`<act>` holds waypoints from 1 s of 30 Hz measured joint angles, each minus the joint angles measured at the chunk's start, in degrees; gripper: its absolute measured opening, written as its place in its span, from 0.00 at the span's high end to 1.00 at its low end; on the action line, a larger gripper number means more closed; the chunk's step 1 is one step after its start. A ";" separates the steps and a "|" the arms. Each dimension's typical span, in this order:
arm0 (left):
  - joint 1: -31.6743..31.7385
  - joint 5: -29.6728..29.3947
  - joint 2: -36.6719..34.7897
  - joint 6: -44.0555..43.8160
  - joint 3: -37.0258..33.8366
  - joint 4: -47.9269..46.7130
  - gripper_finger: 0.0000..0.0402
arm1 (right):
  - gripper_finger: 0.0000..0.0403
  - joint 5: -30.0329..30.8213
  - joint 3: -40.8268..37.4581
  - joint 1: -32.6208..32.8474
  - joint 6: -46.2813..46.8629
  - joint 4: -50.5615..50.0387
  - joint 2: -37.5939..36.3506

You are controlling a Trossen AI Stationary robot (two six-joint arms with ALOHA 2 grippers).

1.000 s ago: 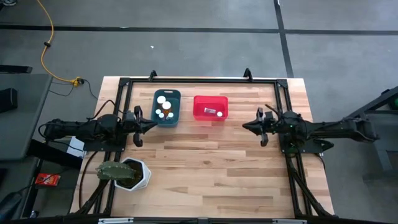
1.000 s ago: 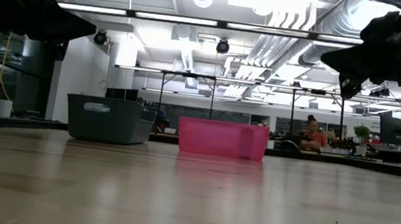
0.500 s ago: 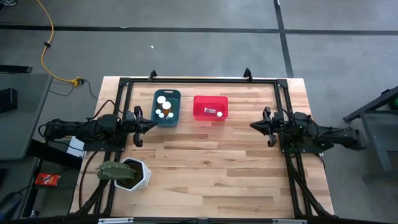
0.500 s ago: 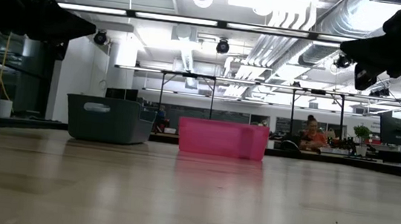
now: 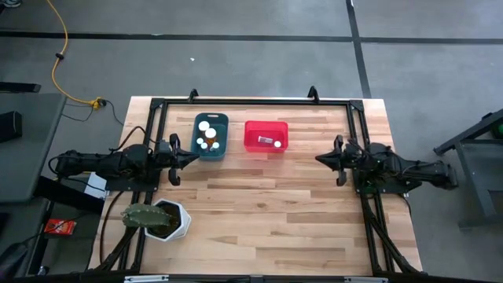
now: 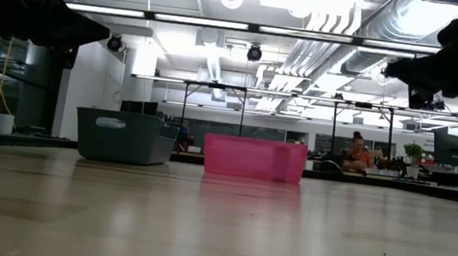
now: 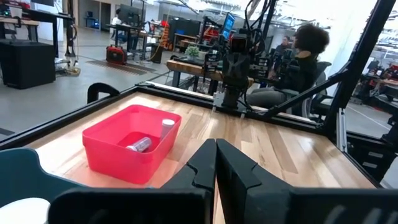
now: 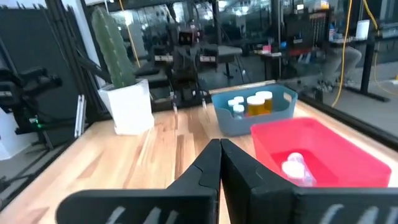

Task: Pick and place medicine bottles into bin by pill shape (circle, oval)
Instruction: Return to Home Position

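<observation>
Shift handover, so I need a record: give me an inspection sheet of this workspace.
Surface: wooden table, no spills seen.
Job's things: medicine bottles sit in the teal bin and the red bin; none loose on the table.
Clutter: white pot with a cactus, near the left arm.
Grippers: left gripper and right gripper shut, empty, at the table's sides.
Cables: yellow cable on the floor, off the table.
Surroundings: seated person beyond the table.
</observation>
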 joint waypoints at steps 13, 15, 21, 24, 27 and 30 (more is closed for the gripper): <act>0.00 0.09 0.00 0.00 0.00 -0.02 1.00 | 1.00 0.44 0.09 0.00 0.42 -0.55 1.19; 0.00 0.09 0.00 0.00 0.00 0.00 1.00 | 1.00 0.44 0.09 0.00 0.44 -0.56 1.19; 0.00 0.09 0.00 0.00 0.00 0.00 1.00 | 1.00 0.41 0.09 0.00 0.42 -0.60 1.21; 0.00 0.07 0.00 0.00 0.00 -0.01 1.00 | 1.00 0.41 0.09 0.00 0.44 -0.61 1.21; 0.00 0.07 0.00 0.00 0.00 -0.01 1.00 | 1.00 0.41 0.09 0.00 0.42 -0.61 1.21; 0.00 0.07 0.00 0.00 0.00 -0.01 1.00 | 1.00 0.39 0.09 -0.02 0.43 -0.61 1.21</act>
